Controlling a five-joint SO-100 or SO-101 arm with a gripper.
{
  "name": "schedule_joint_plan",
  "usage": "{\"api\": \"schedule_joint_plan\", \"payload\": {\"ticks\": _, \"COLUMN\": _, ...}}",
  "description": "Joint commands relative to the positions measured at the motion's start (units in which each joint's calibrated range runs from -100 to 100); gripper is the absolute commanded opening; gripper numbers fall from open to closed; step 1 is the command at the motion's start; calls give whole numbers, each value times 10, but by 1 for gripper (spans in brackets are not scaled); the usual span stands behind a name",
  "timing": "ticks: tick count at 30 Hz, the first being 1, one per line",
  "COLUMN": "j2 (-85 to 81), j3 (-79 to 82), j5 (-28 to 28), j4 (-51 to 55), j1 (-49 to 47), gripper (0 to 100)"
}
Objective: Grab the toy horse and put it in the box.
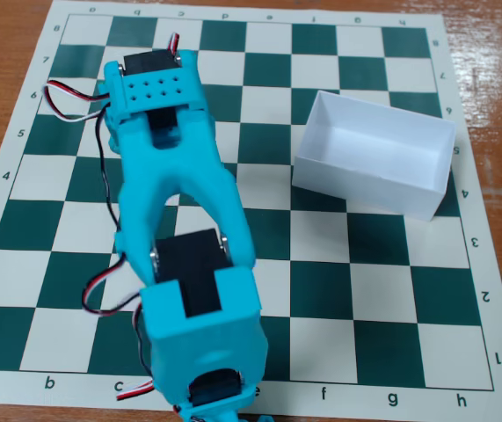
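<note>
The turquoise arm [176, 185] reaches from the bottom edge up across the left half of the chessboard in the fixed view. Its wrist block [152, 88] with a dotted plate sits over rows 6 and 7. The gripper's fingers are hidden underneath that block, so whether it is open or shut does not show. The toy horse is hidden; the arm covers the squares below the wrist. The white box [365, 183] stands empty to the right on rows 4 to 6, well apart from the arm.
A green and cream chessboard mat [338, 290] lies on a wooden table [497, 53]. Red, white and black servo wires [75, 92] loop out to the left of the wrist and near the arm's base [110, 290].
</note>
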Motion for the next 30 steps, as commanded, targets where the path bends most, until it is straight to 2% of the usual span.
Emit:
{"api": "schedule_joint_plan", "payload": {"ticks": 1, "j2": 59, "j3": -88, "j5": -3, "j4": 0, "j1": -7, "gripper": 34}}
{"api": "schedule_joint_plan", "payload": {"ticks": 11, "j2": 205, "j3": -236, "j5": -2, "j4": 5, "j1": -9, "gripper": 34}}
{"api": "schedule_joint_plan", "payload": {"ticks": 28, "j2": 305, "j3": -306, "j5": 5, "j4": -17, "j1": 4, "gripper": 33}}
{"api": "schedule_joint_plan", "payload": {"ticks": 30, "j2": 314, "j3": -314, "j5": 7, "j4": -17, "j1": 6, "gripper": 28}}
